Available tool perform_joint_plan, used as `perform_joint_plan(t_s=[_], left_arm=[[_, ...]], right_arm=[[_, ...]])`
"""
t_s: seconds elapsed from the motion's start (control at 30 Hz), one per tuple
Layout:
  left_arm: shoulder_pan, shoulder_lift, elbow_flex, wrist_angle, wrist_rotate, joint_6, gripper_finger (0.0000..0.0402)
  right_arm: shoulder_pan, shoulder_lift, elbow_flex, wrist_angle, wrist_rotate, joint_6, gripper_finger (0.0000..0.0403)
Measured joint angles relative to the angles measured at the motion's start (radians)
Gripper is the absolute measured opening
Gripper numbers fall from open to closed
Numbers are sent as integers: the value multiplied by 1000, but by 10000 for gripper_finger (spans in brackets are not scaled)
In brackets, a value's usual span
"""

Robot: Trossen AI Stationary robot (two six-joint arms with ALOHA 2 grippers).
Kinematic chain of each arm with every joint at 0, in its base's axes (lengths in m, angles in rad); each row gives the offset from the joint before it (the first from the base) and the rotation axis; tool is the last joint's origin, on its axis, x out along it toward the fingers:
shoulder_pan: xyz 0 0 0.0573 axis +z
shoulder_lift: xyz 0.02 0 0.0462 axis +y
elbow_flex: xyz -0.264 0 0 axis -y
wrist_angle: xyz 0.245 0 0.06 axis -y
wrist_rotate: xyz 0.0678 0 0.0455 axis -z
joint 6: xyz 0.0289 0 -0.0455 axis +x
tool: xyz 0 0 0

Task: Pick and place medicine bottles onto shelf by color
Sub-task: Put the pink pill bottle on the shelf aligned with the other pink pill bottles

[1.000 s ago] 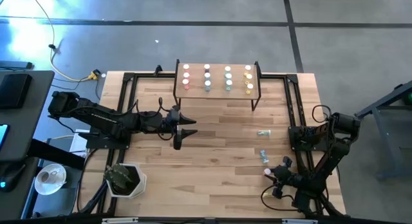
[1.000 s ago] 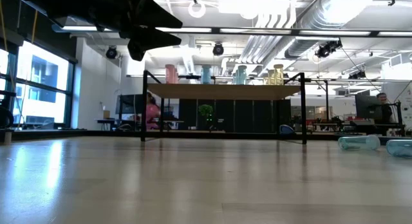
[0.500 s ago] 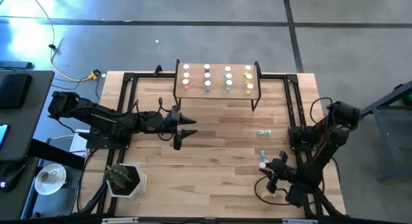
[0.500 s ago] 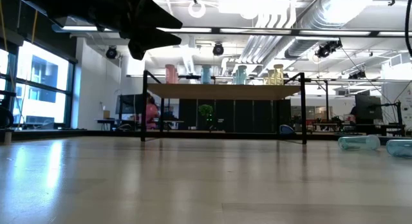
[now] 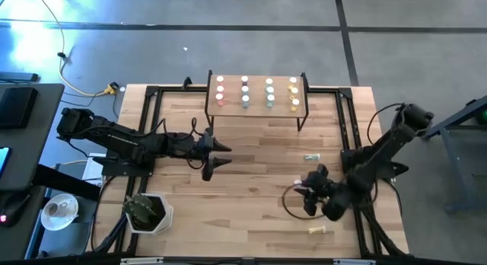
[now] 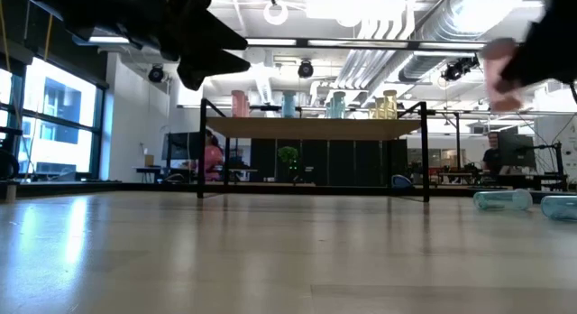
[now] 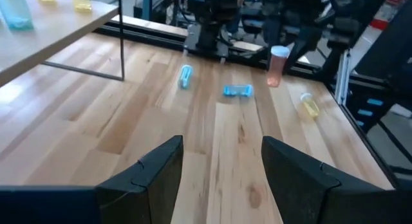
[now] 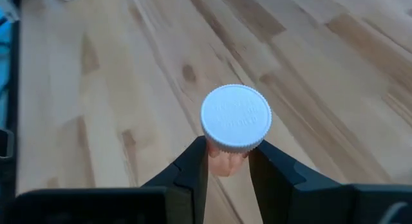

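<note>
The right gripper (image 8: 226,161), well short of the shelf (image 5: 257,106), pinches a pink bottle (image 8: 225,161) just under its cap; likely light, rigid, slippery.

Bright, even overhead light; window glare at the low view's left, where the near tabletop (image 6: 270,260) blurs.
</note>
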Motion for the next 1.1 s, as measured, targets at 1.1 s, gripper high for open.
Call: perform_joint_plan(t_s=[1.1], left_arm=[[154,25,461,-555,305,154,200]], right_arm=[[-724,-41,0,563,-867,-803,87]])
